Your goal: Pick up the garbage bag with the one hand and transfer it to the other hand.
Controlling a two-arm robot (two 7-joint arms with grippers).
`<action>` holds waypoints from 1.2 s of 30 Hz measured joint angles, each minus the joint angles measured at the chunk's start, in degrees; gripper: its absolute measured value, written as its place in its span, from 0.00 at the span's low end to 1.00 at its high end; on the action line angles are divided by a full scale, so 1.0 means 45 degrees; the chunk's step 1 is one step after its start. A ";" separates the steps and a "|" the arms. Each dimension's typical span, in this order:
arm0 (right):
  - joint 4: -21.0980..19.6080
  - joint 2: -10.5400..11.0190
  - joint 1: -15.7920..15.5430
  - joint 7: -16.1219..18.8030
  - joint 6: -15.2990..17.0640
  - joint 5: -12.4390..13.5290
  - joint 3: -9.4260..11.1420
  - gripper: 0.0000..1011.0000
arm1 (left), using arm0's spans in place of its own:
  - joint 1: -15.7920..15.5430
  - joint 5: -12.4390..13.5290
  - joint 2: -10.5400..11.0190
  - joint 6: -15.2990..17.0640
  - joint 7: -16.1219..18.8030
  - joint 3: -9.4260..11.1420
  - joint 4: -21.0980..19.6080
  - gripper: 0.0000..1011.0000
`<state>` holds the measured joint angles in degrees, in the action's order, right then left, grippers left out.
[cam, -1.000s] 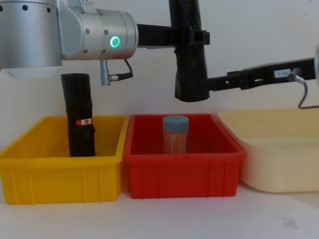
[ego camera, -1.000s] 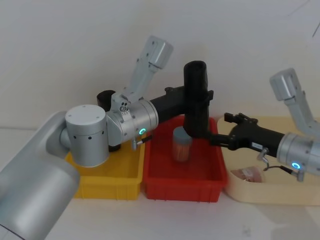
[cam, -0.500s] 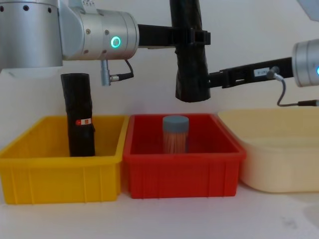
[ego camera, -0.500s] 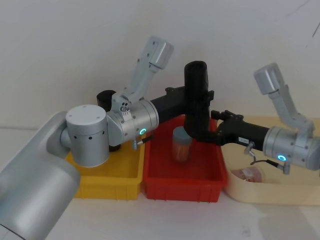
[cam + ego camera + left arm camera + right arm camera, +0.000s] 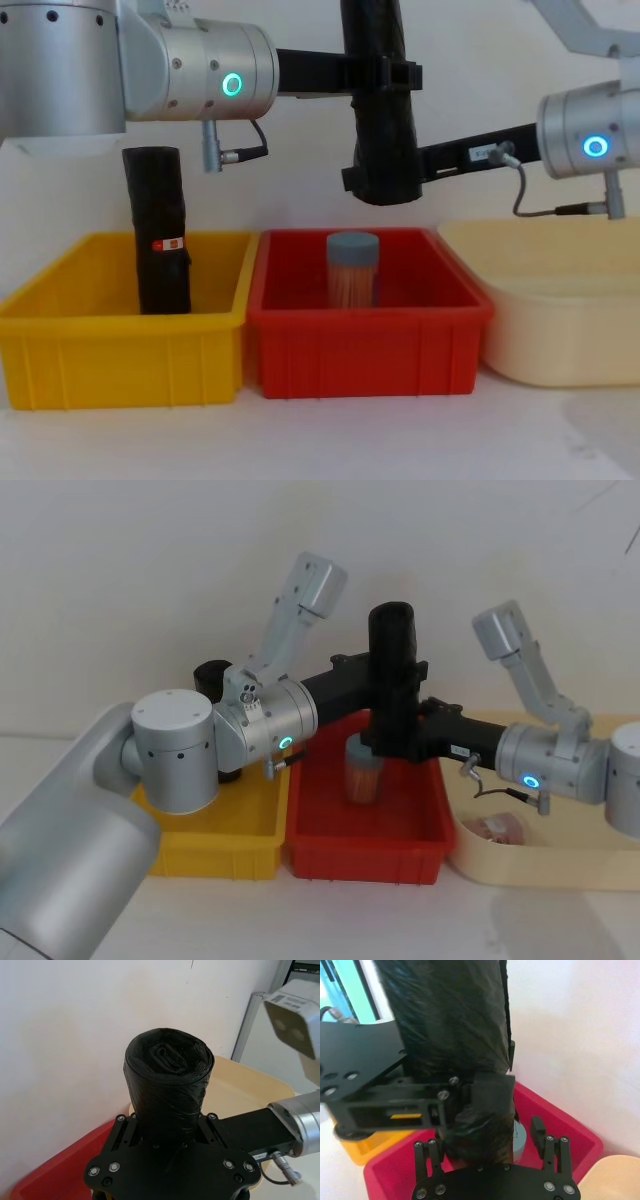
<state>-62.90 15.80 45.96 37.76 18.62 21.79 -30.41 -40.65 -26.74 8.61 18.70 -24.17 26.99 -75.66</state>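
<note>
The garbage bag, a matte black wrinkled roll, stands upright in the air above the red bin. My left gripper, on the arm with the green ring, is shut on the bag's middle. My right gripper, on the arm with the blue ring, reaches in from the right at the bag's lower part. In the right wrist view its fingers stand open on either side of the bag, with a gap on one side. The left wrist view looks along the roll's top end.
A second black roll with a red-orange label stands in the yellow bin on the left. A jar with a grey-blue lid sits in the red bin right below the bag. A cream tub on the right holds something pinkish.
My right arm has slid left toward the bag, and its open fingers now straddle the bag's lower part. The left gripper and the bag have stayed still.
</note>
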 joint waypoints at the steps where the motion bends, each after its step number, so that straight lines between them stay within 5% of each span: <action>1: 0.0061 -0.0042 0.0039 -0.0027 -0.0003 -0.0002 -0.0013 0.99 | 0.0000 0.0000 -0.0001 0.0000 0.0000 0.0001 -0.0001 0.38; 12: 0.0754 -0.0459 0.0452 -0.0351 -0.0018 -0.0012 -0.0168 0.99 | 0.0000 0.0006 0.0001 0.0000 0.0012 -0.0008 0.0000 0.38; 23: 0.1080 -0.0656 0.0652 -0.0508 -0.0028 -0.0011 -0.0246 0.75 | 0.0001 0.0001 0.0000 0.0001 0.0014 -0.0005 -0.0003 0.38; 36: 0.1188 -0.0723 0.0723 -0.0574 -0.0028 0.0002 -0.0283 0.66 | 0.0001 -0.0008 -0.0003 0.0001 0.0005 0.0015 -0.0004 0.42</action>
<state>-57.55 12.54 49.21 35.17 18.49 21.80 -31.69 -40.65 -26.77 8.60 18.71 -24.15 27.06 -75.68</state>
